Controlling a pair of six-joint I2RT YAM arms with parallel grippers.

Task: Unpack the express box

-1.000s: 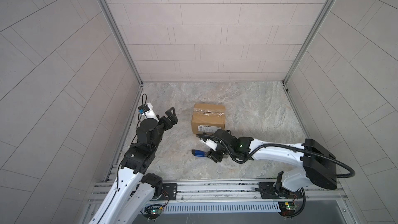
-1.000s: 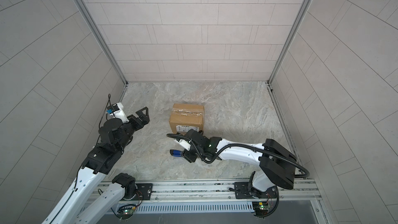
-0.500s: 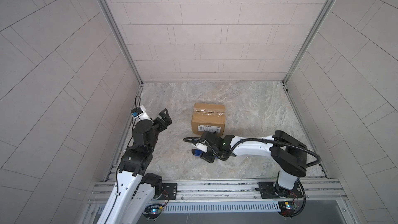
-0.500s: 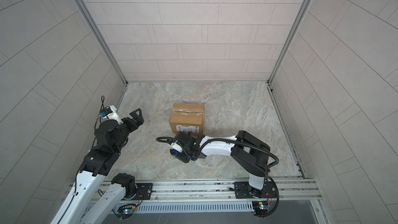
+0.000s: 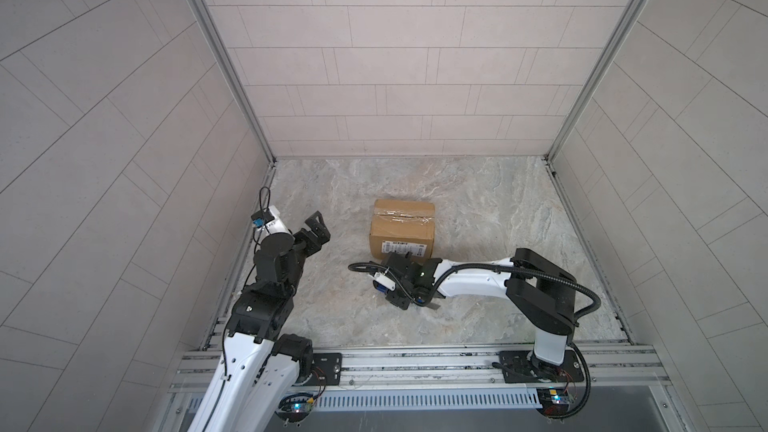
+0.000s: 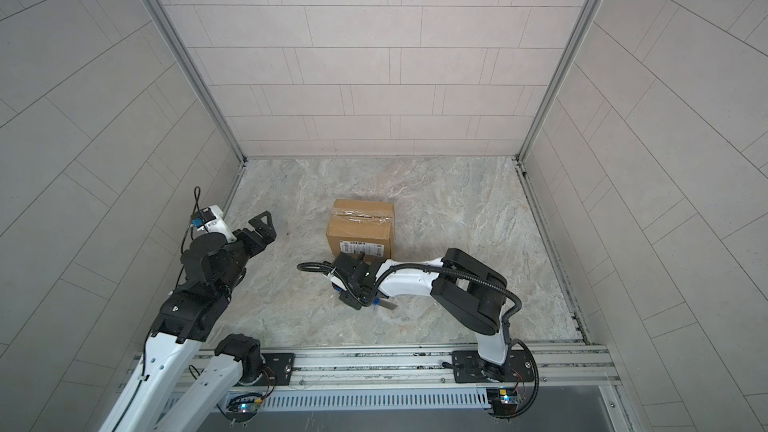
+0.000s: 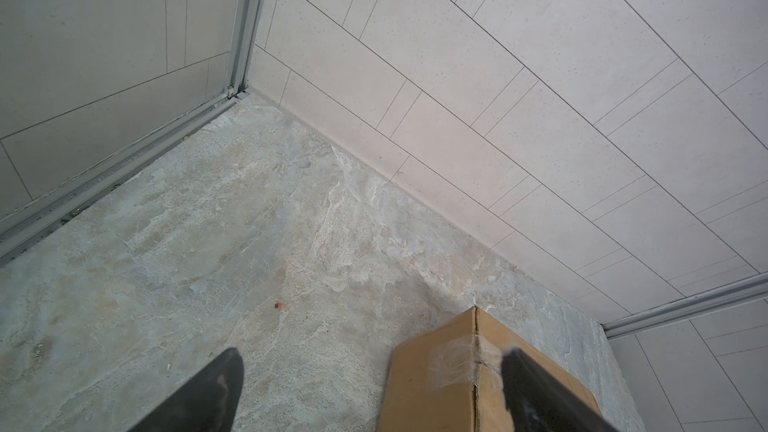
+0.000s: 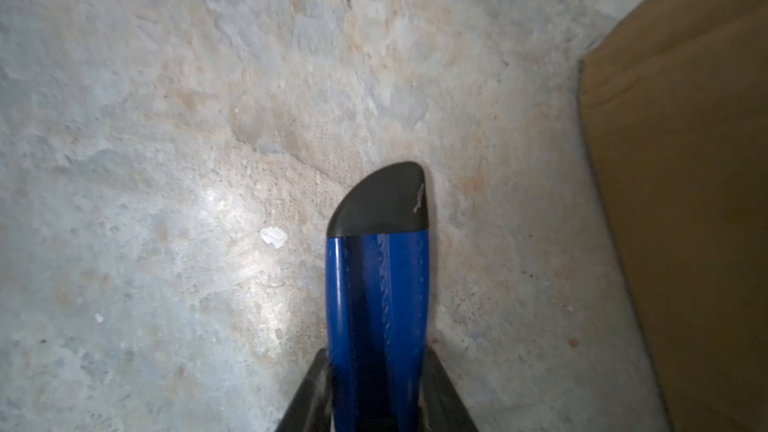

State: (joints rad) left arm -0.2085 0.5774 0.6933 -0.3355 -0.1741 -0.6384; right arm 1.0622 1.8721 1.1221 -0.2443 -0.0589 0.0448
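Express box [image 5: 402,226] sits shut on the stone-look table [image 5: 498,209]. It is just beyond your right gripper [image 8: 376,367], on the side away from the arm bases. It is also ahead of your left gripper [image 5: 319,228], with bare table between them. The box lies with its taped seam upward, so I judge nothing needs to turn it: the seam is open to a cut from above.

Your left gripper hangs above the table with its jaws spread as wide as they go and nothing in them. In the left wrist view a corner of the box shows past one finger [image 7: 540,388]. That reads to me as a hand kept ready to steady the box.

Your right gripper is low at the table, and its fingers [image 8: 309,392] lie against both sides of the blue knife [image 8: 374,284], so it has the handle in a narrow clamp. The handle's black end points out ahead of the gripper. In a top view what looks like a grey blade tip [image 6: 388,305] pokes out on the gripper's other side. I cannot tell whether the knife is off the table.

You need the knife because clear tape [image 5: 403,214] seals the seam. The white label [image 5: 402,248] faces your right gripper.
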